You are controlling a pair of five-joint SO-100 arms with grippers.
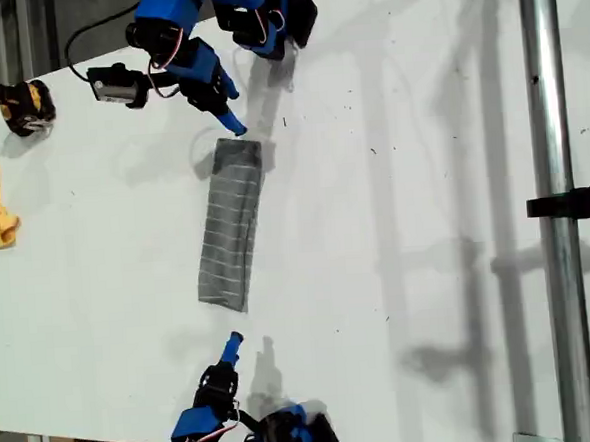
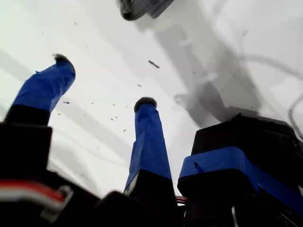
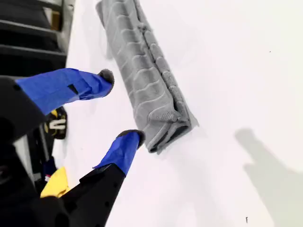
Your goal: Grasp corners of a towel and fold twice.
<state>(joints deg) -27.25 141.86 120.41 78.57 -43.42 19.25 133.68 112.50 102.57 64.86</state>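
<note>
Exterior view shows the towel (image 1: 232,225) folded into a narrow strip mid-tabletop (image 1: 425,223). My first gripper (image 2: 102,82) and second gripper (image 3: 118,106) have spread fingers, holding nothing. No writing is readable.

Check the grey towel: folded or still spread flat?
Folded. The towel lies as a narrow strip, and my second wrist view shows stacked layers at its end.
</note>
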